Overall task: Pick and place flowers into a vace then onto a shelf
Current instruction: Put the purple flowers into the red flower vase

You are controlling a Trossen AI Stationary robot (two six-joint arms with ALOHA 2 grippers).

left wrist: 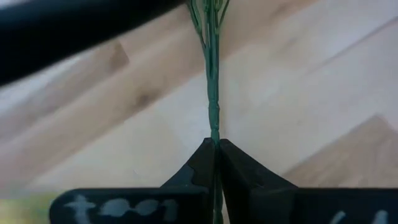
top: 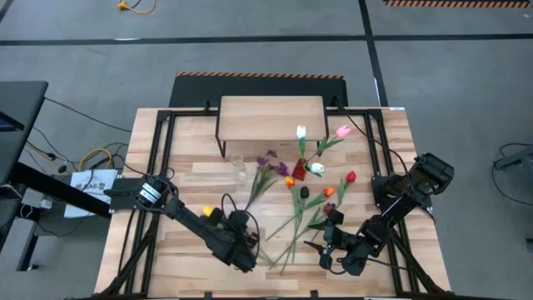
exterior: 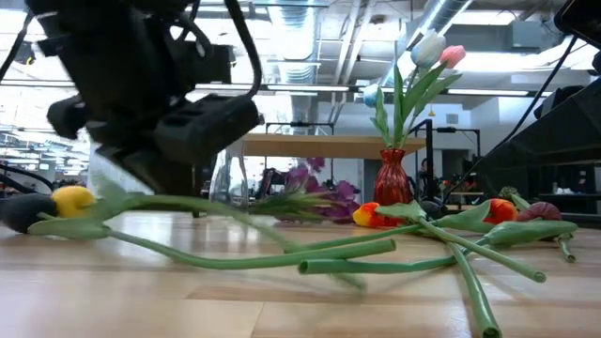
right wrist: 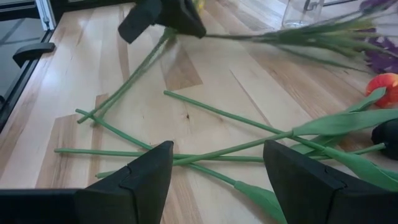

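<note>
Pinching a thin green stem (left wrist: 213,118) between pressed-together fingers, the left gripper (top: 246,255) sits low near the table's front edge; that stem runs off toward the purple sprig (top: 268,163), though which flower it belongs to is hard to tell. The right gripper (right wrist: 217,180) hovers with its fingers spread above crossed loose stems (right wrist: 205,146), touching none. Tulips (top: 312,204) lie scattered across the slatted wood table (top: 191,171), a yellow one (exterior: 73,198) beside the left arm. A red vase (exterior: 392,176) holds white and pink tulips (exterior: 437,52), and a clear glass (top: 239,168) stands near the shelf (top: 271,117) at the back. Beyond the table lies grey floor (top: 250,33).
</note>
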